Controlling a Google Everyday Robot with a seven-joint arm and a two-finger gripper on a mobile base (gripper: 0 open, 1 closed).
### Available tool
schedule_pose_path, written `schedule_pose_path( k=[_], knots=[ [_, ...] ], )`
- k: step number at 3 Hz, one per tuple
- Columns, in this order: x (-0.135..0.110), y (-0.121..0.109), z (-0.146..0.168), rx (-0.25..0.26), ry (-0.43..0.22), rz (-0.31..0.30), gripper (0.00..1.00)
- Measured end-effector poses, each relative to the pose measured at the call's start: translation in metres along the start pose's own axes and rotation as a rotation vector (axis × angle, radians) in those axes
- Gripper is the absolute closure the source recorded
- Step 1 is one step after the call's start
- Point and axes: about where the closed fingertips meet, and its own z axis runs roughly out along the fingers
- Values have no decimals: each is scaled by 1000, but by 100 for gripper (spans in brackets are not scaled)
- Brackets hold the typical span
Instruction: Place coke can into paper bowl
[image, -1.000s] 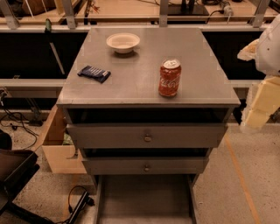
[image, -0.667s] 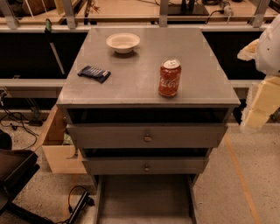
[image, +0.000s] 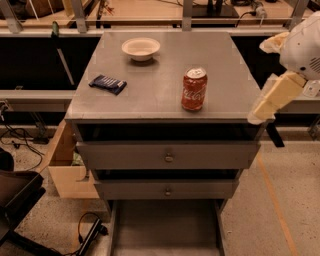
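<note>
Red can (image: 194, 89) stands upright just right of frame centre, near the table's (image: 165, 60) front edge. Well apart, upper left, the bowl (image: 141, 48) sits empty. At the right edge the gripper (image: 272, 99) hangs, holding nothing, open. Grasp, carry and placing are all left to do.

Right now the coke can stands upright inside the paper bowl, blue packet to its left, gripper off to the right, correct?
Not inside it. The camera view shows the coke can standing upright on the cabinet top, apart from the paper bowl farther back. The blue packet is to its left, the gripper off to the right.
</note>
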Motion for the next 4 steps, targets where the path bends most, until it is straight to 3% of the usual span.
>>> schedule_pose_path(
  k=[2,3,4],
  knots=[
    [-33,-69,55,94,-489,94,0],
    [-32,-77,73,106,-661,151,0],
    [-38,-75,75,97,-684,152,0]
  ],
)
